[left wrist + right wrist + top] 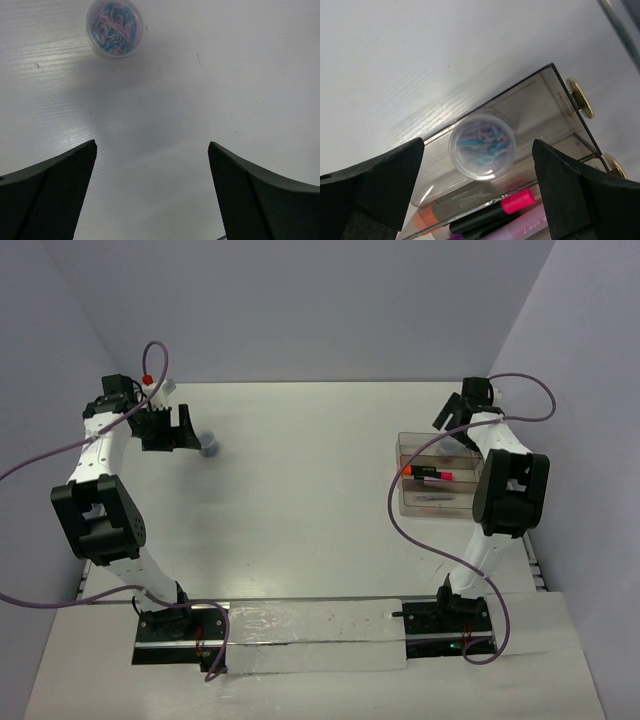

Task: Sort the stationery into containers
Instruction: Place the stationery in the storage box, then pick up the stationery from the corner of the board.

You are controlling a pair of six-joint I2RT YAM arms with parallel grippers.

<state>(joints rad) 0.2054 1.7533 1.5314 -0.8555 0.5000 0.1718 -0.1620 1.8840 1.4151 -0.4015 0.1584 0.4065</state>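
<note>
A round blue-grey jar [210, 445] of coloured clips stands on the table at the far left, just right of my open, empty left gripper [176, 430]. In the left wrist view the jar [114, 27] lies well ahead of the open gripper [152, 145]. The smoky clear tray [412, 502] stands at the right. My right gripper [478, 141] hangs open above its far compartment, where a second jar [481, 145] stands untouched. The middle compartment holds a black marker with a pink cap [517, 202] and an orange end [427, 216]. A pale pink pen [530, 225] lies beside it.
Purple cables loop from both arms over the table sides. Two brass fittings [581, 97] are fixed to the outside of the tray's end wall [545, 95]. The table's right edge [535, 560] runs close behind the tray. Grey walls enclose the back and sides.
</note>
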